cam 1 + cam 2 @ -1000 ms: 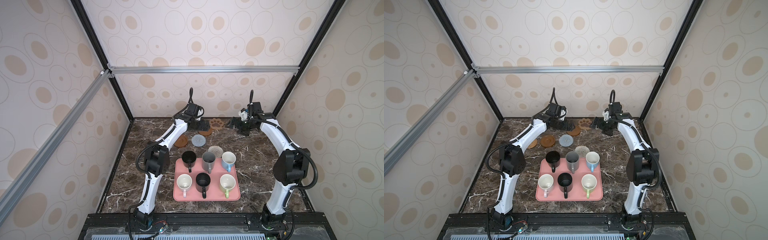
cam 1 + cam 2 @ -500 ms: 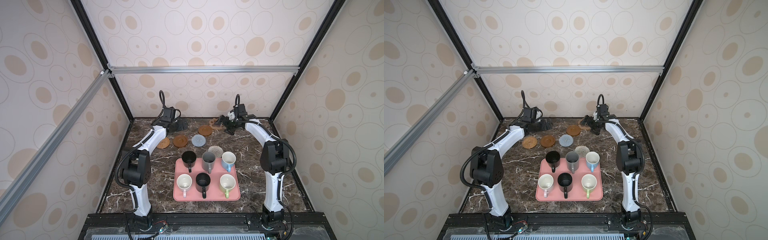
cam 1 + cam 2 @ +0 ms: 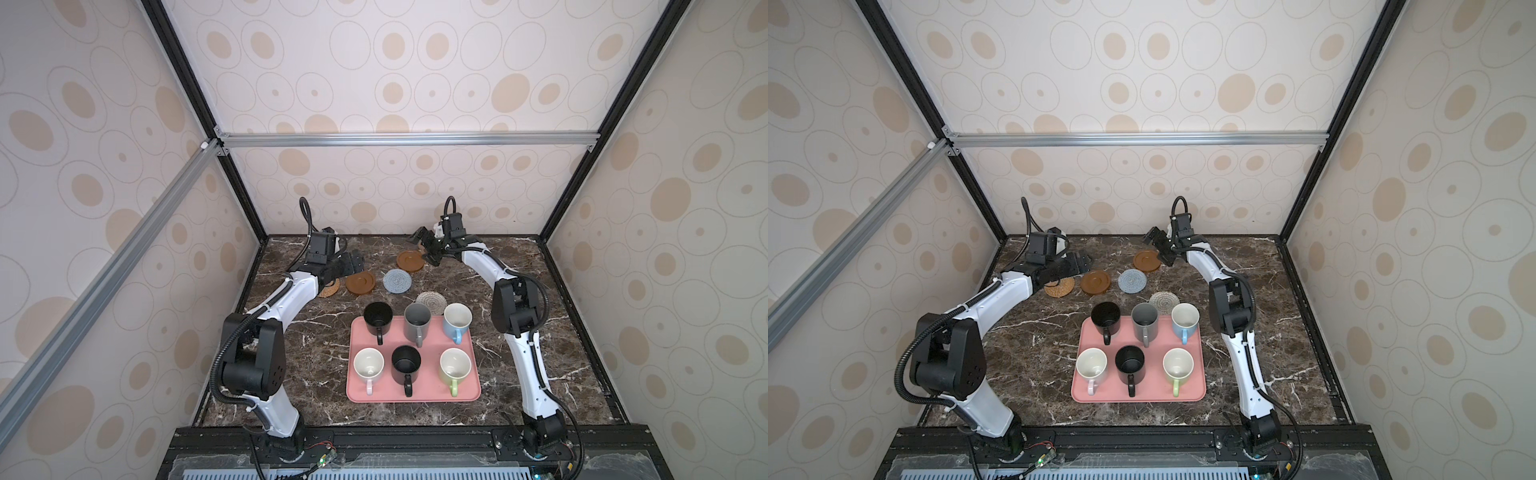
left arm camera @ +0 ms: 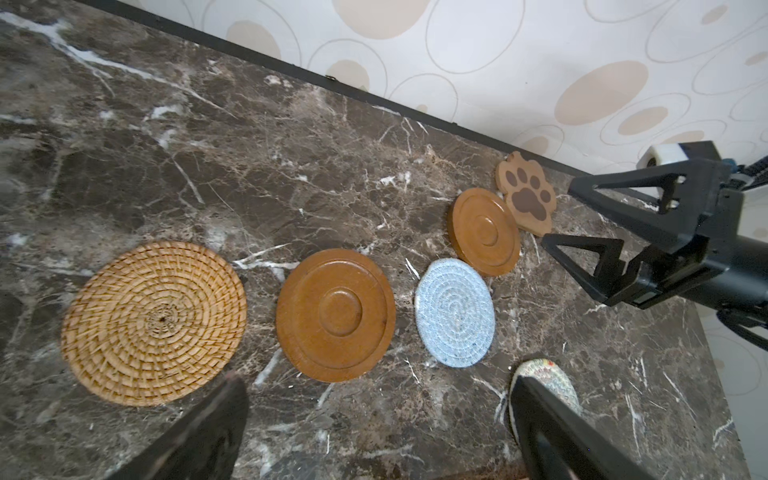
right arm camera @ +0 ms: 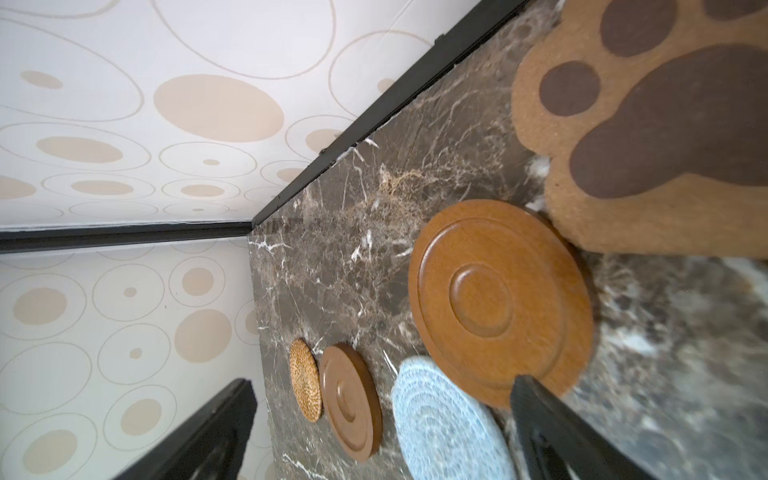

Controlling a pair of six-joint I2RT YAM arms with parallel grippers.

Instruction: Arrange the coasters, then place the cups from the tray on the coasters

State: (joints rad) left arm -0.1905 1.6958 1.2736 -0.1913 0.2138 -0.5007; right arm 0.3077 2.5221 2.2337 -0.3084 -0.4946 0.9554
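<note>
**1. Target item.** The paw-shaped coaster is lying flat at the rear of the marble tabletop, close to the back wall. This is the upper centre of both top views, where the right gripper is hiding it. Its edge is meeting the rear brown disc coaster. Which of the two is lying on top cannot be determined.

**2. Remaining coasters.** The rattan coaster, the front brown disc coaster and the blue-grey knitted coaster are forming a row left of centre. The cream-grey knitted coaster is sitting apart, just behind the grey mug.

**3. Cups.** All six mugs are standing upright on the pink tray, lower centre.

**4. Grippers.**
- The right gripper is hovering just over the paw-shaped coaster, jaws spread wide and grasping nothing.
- The left gripper is hovering beside the rattan coaster, jaws likewise spread and empty.

**5. Approach.** The right arm is clearly the nearer one, and the paw-shaped coaster is lying just below and ahead of its fingers. The outline looks nearly as wide as long, so jaw alignment probably matters less than separating it from the rear brown disc coaster.
</note>
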